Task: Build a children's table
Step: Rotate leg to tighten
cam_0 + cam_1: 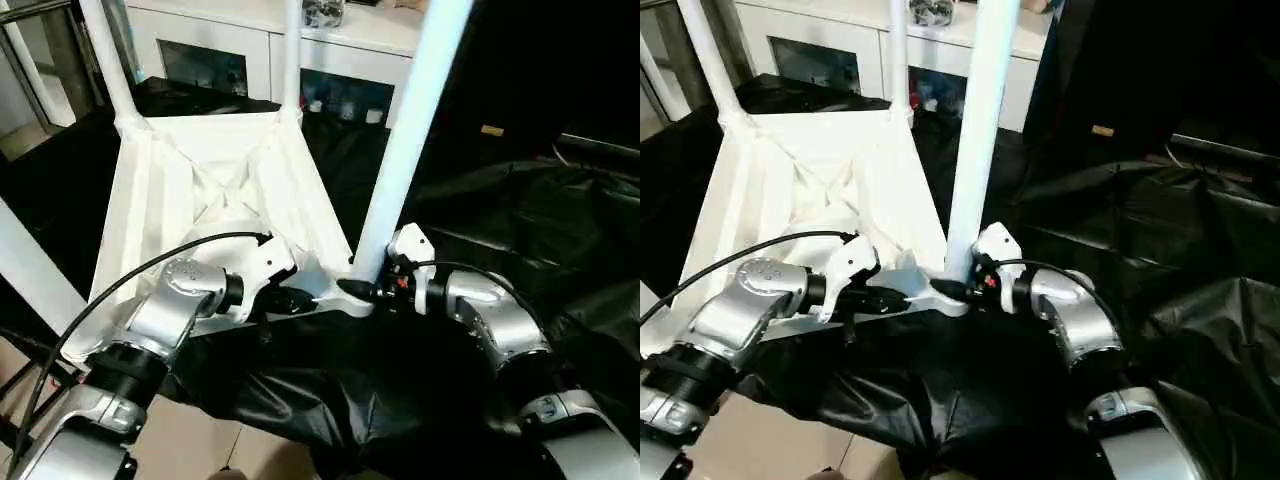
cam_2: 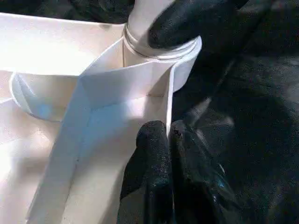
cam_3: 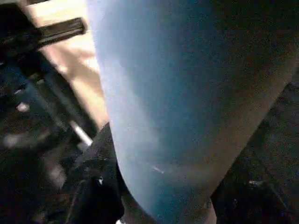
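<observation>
The children's table lies upside down, its white ribbed underside (image 1: 200, 170) facing up on black sheeting. White legs stand in the far corner sockets (image 1: 108, 60) (image 1: 291, 50), and another leg (image 1: 30, 265) shows at the near left. At the near right corner a leg (image 1: 410, 130) rises from its socket (image 2: 184, 53). My right gripper (image 1: 362, 290) holds this leg just above the socket, with one black finger (image 2: 187, 23) flat against it. My left gripper (image 1: 300, 298) is shut on the tabletop's near rim (image 2: 166, 107), just left of that corner.
A white glass-door cabinet (image 1: 240, 50) stands behind the table. Crumpled black sheeting (image 1: 520, 220) covers the surface to the right and in front. Bare floor (image 1: 190, 440) shows at the near left, and a black cable (image 1: 120, 285) runs along my left forearm.
</observation>
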